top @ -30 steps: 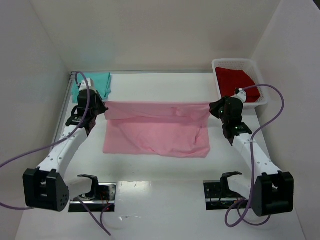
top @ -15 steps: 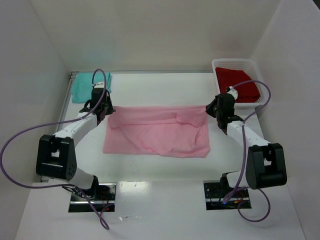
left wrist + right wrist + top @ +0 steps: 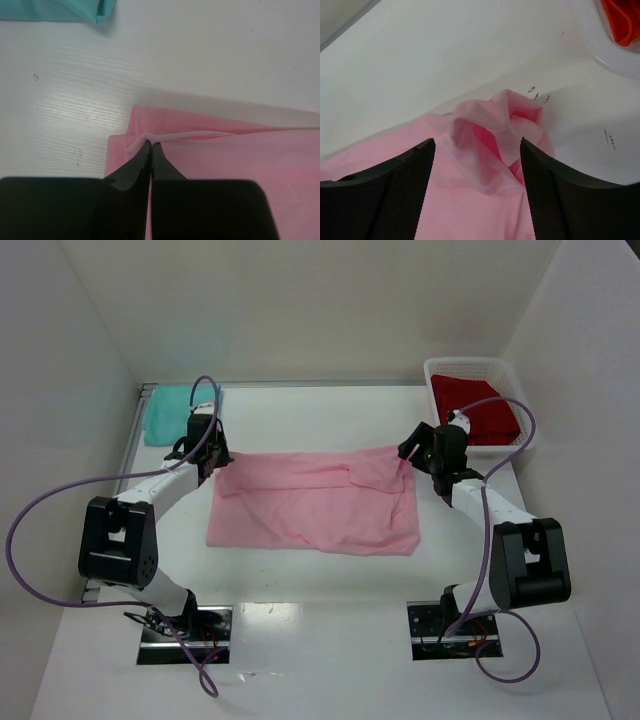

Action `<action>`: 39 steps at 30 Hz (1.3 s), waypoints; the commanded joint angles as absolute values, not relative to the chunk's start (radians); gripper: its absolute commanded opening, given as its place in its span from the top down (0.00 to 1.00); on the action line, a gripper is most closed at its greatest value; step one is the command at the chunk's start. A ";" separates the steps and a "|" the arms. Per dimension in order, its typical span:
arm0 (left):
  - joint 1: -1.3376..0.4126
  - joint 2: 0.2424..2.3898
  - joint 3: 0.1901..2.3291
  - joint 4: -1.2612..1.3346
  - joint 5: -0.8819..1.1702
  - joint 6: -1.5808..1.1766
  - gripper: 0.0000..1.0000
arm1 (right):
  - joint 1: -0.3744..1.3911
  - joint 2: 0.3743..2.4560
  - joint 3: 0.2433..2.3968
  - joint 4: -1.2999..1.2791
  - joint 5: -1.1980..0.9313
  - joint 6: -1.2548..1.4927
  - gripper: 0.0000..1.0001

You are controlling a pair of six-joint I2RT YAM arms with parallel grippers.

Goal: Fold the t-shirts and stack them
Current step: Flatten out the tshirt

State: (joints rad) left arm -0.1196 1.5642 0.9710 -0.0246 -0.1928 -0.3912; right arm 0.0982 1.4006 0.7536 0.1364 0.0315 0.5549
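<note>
One pink shirt (image 3: 315, 510): left pincer (image 3: 151, 145) pinches corner, right pincer (image 3: 476, 141) wide; teal shirt (image 3: 180, 410), basket (image 3: 462, 362) beyond.

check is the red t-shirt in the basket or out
In: the red t-shirt lies inside the white basket, within its rim.

no readable text, labels or signs

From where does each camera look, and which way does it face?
Top external: above and behind, looking down at the table; left arm and right arm show.
Left wrist: on the left arm, looking down; left gripper shut on the pink t-shirt, teal t-shirt beyond.
Right wrist: on the right arm, looking down; right gripper open at a bunched pink corner.
Shared: all three show the pink t-shirt.
</note>
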 commanded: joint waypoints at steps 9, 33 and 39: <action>-0.120 1.569 1.009 0.023 -0.184 -0.370 1.00 | 0.089 1.404 0.742 0.279 -0.092 0.543 0.25; -0.120 1.551 1.000 0.032 -0.193 -0.370 1.00 | 0.155 1.424 0.700 0.307 0.117 0.683 0.50; -0.120 1.551 0.991 0.032 -0.193 -0.370 1.00 | 0.155 1.399 0.670 0.301 0.186 0.741 0.57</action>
State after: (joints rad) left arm -0.1196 1.5646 0.9714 -0.0212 -0.1921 -0.3908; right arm 0.1467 1.4311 0.6910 0.2600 0.1131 0.6960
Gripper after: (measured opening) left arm 0.009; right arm 0.450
